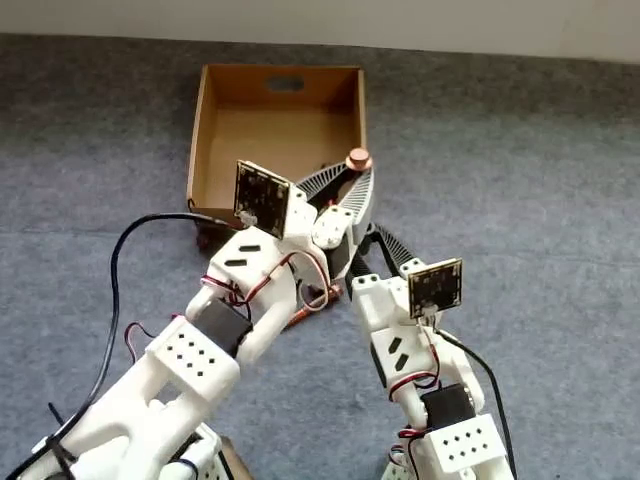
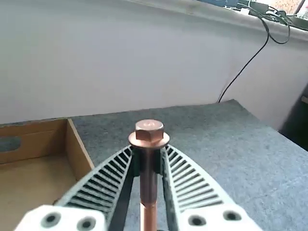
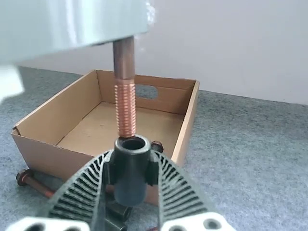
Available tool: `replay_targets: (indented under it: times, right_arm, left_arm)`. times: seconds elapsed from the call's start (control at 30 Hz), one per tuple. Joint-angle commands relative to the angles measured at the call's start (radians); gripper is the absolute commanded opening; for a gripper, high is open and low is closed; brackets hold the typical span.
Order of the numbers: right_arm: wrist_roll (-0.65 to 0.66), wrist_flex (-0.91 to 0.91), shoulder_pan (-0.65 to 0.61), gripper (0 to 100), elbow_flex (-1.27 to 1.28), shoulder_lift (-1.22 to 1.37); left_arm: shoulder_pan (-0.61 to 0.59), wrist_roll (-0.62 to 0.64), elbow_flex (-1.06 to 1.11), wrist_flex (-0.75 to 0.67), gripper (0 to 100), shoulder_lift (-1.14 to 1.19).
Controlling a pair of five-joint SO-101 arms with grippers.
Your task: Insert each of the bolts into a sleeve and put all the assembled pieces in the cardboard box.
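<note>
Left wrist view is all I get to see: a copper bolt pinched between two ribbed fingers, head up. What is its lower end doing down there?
Observer: The bolt's threaded tip is at the open mouth of a dark sleeve, which the right gripper holds upright beneath it. Nearly all the thread is above the rim.
Operator: Are there more bolts waiting?
Observer: Yes. Another bolt lies on the carpet outside the cardboard box, by one of its corners.
</note>
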Motion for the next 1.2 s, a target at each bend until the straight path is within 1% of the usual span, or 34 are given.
replay_targets:
  times: [0.0,0.33,0.47,0.6,1.0,1.17]
  right_arm:
    - [-0.003,-0.018,0.010,0.5,-0.002,-0.007]
    - [-0.003,-0.018,0.010,0.5,-0.002,-0.007]
    - [-0.003,-0.018,0.010,0.5,-0.002,-0.007]
    - [-0.003,-0.018,0.010,0.5,-0.002,-0.007]
    - [-0.003,-0.018,0.010,0.5,-0.002,-0.007]
    - [-0.003,-0.018,0.010,0.5,-0.002,-0.007]
  left_arm:
    - [0.005,-0.005,-0.056,-0.005,1,0.004]
    - [0.053,-0.006,-0.051,0.002,1,0.002]
    - [0.050,-0.006,-0.051,0.003,1,0.002]
    - [0.053,-0.008,-0.056,0.060,1,0.002]
    - [0.042,-0.012,-0.053,0.063,1,0.002]
    - [0.038,-0.143,-0.053,0.158,1,0.002]
